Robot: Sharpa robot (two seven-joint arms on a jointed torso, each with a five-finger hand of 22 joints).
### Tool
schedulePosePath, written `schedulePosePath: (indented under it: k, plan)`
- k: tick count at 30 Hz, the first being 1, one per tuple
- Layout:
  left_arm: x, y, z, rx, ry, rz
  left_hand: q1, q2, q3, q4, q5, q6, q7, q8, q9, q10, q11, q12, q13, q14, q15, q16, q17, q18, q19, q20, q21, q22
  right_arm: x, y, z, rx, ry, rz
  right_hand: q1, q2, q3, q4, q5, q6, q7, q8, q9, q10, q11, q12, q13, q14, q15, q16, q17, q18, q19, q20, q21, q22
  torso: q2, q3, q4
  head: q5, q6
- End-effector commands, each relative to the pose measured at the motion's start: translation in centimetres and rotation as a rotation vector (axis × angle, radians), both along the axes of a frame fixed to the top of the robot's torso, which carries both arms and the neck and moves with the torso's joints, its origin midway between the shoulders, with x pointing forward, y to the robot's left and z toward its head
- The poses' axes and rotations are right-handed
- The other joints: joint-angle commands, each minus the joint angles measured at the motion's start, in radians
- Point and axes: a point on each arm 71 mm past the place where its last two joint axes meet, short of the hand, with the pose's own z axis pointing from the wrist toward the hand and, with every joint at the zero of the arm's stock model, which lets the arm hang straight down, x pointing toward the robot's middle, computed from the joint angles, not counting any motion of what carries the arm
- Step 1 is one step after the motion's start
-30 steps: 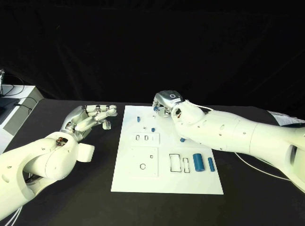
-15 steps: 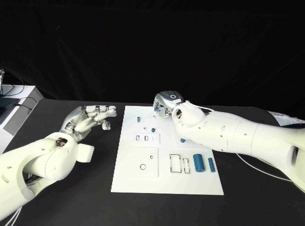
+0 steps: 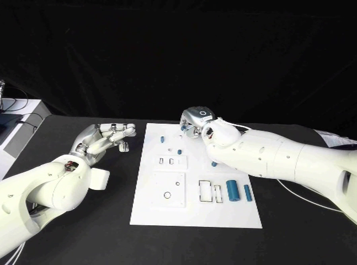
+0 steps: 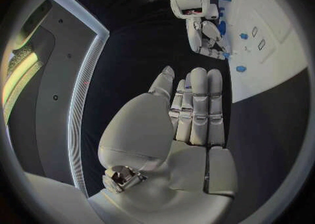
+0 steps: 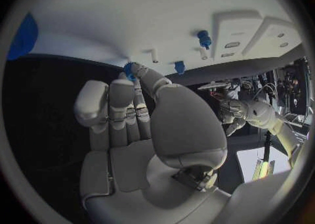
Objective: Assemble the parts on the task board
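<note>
The white task board [image 3: 196, 207] lies mid-table. Two blue cylinders [image 3: 232, 190] lie side by side near its right edge, and small blue parts [image 3: 179, 150] stand further back. My right hand [image 3: 196, 122] is over the board's far edge, fingers pointing down. In the right wrist view its thumb and a finger [image 5: 123, 86] pinch a small blue part [image 5: 128, 68] at the board's edge [image 5: 98, 58]. My left hand [image 3: 106, 138] hovers left of the board with straight fingers [image 4: 198, 105] and holds nothing.
A white stand [image 3: 17, 130] with dark gear sits at the table's far left corner. Papers [image 3: 336, 138] and a cable [image 3: 293, 194] lie right of the board. Bare black table [image 3: 115, 232] surrounds the board.
</note>
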Motion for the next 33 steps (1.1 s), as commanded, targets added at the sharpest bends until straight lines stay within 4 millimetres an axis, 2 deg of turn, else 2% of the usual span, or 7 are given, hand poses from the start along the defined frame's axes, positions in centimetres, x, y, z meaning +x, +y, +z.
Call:
schedulePosePath:
  k: [1, 7, 9, 11, 13, 21, 33]
  plan:
    - [-0.03, -0.19, 0.12, -0.004, -0.007, -0.018, -0.006, -0.005, 0.003, 0.001, 0.004, -0.009, 0.0, 0.001, 0.0, -0.004, -0.001, 0.003, 0.0, -0.008, 0.0, 0.003, -0.001, 0.01, -0.007, 0.003, 0.007, -0.001, 0.0, -0.04, -0.3, -0.028, 0.018, -0.003, 0.013, 0.022, 0.005, -0.001, 0.003, 0.008, -0.002, 0.003, 0.0, 0.029, -0.026, 0.003, 0.003, -0.003, -0.005, 0.002, 0.0, 0.009, 0.022, -0.001, -0.009, 0.114, 0.001, -0.0001, 0.0003, -0.001, 0.001]
    - [-0.03, -0.2, 0.11, -0.004, -0.006, -0.018, -0.005, -0.005, 0.004, 0.001, 0.004, -0.01, 0.001, 0.001, 0.0, -0.006, 0.0, 0.003, 0.0, -0.009, 0.001, 0.006, -0.003, 0.01, -0.008, 0.003, 0.009, -0.002, 0.09, 0.01, -0.27, -0.017, 0.013, 0.005, -0.001, 0.006, -0.005, 0.01, -0.012, -0.03, 0.008, 0.001, -0.013, -0.011, -0.013, 0.003, 0.002, -0.006, 0.004, -0.008, -0.004, 0.014, 0.015, 0.004, -0.043, 0.107, 0.002, -0.0007, 0.0004, -0.002, 0.002]
    - [-0.03, -0.21, 0.11, -0.005, -0.006, -0.018, -0.005, -0.005, 0.004, 0.001, 0.004, -0.01, 0.001, 0.001, 0.0, -0.006, 0.0, 0.003, 0.0, -0.009, 0.001, 0.006, -0.003, 0.01, -0.008, 0.003, 0.009, -0.002, 0.12, 0.08, -0.25, -0.012, 0.01, 0.009, -0.018, -0.016, -0.017, 0.022, -0.012, -0.065, 0.017, 0.001, -0.025, -0.033, -0.005, 0.002, 0.002, -0.006, 0.009, -0.011, -0.004, 0.019, 0.013, 0.008, -0.068, 0.1, 0.002, -0.0011, 0.0006, -0.004, 0.003]
    - [-0.04, -0.22, 0.12, -0.005, -0.007, -0.019, -0.005, -0.005, 0.004, 0.001, 0.004, -0.01, 0.001, 0.001, 0.0, -0.006, 0.0, 0.003, 0.0, -0.009, 0.001, 0.006, -0.003, 0.01, -0.008, 0.003, 0.009, -0.002, 0.17, 0.2, -0.23, -0.005, 0.007, 0.012, -0.031, -0.041, -0.037, 0.038, -0.021, -0.092, 0.011, 0.0, -0.031, -0.072, 0.003, 0.003, 0.001, -0.006, 0.015, -0.014, -0.006, 0.028, 0.009, 0.014, -0.111, 0.089, 0.002, -0.0011, 0.001, -0.004, 0.003]
    - [-0.04, -0.22, 0.12, -0.005, -0.007, -0.019, -0.005, -0.005, 0.004, 0.001, 0.004, -0.012, 0.001, 0.001, 0.0, -0.007, 0.0, 0.003, 0.0, -0.01, 0.001, 0.007, -0.005, 0.01, -0.008, 0.004, 0.009, -0.002, 0.21, 0.25, -0.24, -0.004, 0.007, 0.013, -0.03, -0.052, -0.055, 0.052, -0.029, -0.11, 0.008, 0.001, -0.032, -0.092, 0.008, 0.003, 0.001, -0.005, 0.019, -0.017, -0.007, 0.035, 0.01, 0.02, -0.136, 0.082, 0.002, -0.0012, 0.0017, -0.004, 0.003]
    - [-0.01, -0.23, 0.1, -0.005, -0.006, -0.018, -0.005, -0.005, 0.004, 0.001, 0.004, -0.012, 0.001, 0.001, 0.0, -0.007, 0.0, 0.003, 0.0, -0.01, 0.001, 0.007, -0.005, 0.01, -0.008, 0.004, 0.009, -0.002, 0.37, 0.25, -0.34, -0.007, 0.014, 0.009, 0.013, -0.061, -0.104, 0.092, -0.029, -0.132, 0.007, 0.001, -0.031, -0.123, 0.016, 0.002, 0.001, -0.004, 0.024, -0.024, -0.014, 0.05, 0.025, 0.03, -0.212, 0.072, 0.002, -0.0019, 0.0019, -0.005, 0.0]
    - [0.06, -0.23, 0.04, -0.005, -0.005, -0.018, -0.005, -0.005, 0.004, 0.001, 0.004, -0.012, 0.001, 0.001, 0.0, -0.007, 0.0, 0.003, 0.0, -0.01, 0.001, 0.007, -0.005, 0.01, -0.008, 0.004, 0.009, -0.002, 0.15, -0.21, -0.18, 0.008, -0.002, 0.006, 0.023, -0.067, -0.122, 0.105, -0.029, -0.132, 0.008, 0.001, -0.031, -0.137, 0.019, 0.003, 0.001, -0.004, 0.026, -0.027, -0.017, 0.053, 0.039, 0.032, -0.261, 0.079, 0.002, -0.001, 0.002, -0.004, 0.001]
